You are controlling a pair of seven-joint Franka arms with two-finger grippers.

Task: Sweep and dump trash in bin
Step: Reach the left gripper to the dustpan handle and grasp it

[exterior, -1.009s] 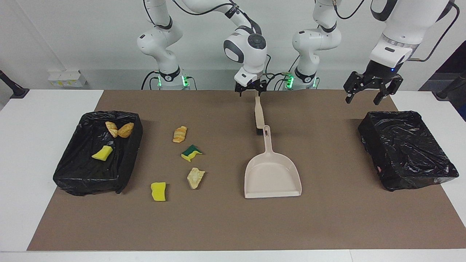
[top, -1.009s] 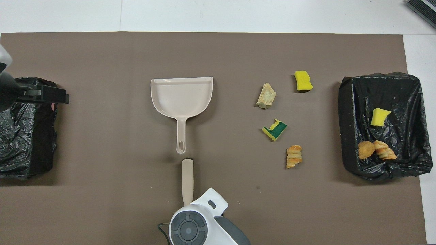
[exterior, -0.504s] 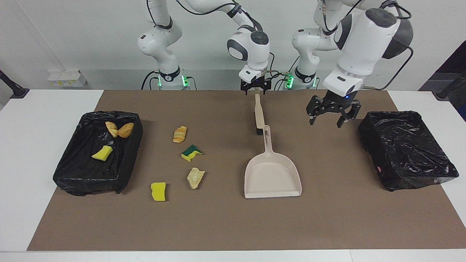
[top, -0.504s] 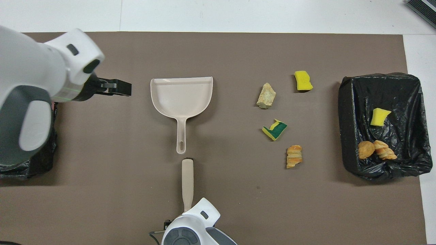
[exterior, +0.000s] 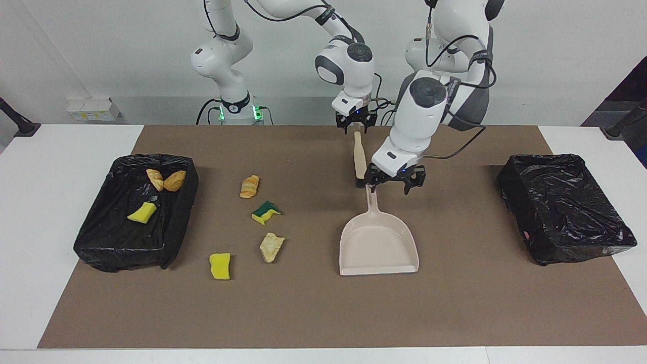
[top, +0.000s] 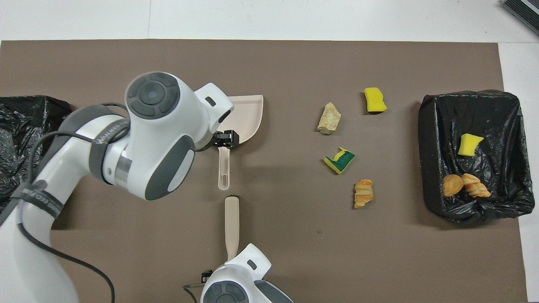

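The right gripper is set at the robot-side tip of the brush handle, its fingers on either side of that tip, though whether they pinch it cannot be told; the beige brush is laid on the brown mat with its black bristles just short of the dustpan handle; the left gripper is seen over that handle, fingers spread and nothing held; the dustpan's mouth is turned away from the robots; toward the right arm's end, four pieces of trash are scattered on the mat, a bread chunk nearest the robots, then a green-and-yellow sponge, a pale chunk and a yellow sponge farthest; three more pieces are found in the black-lined bin beside them; a second bin is placed at the left arm's end.
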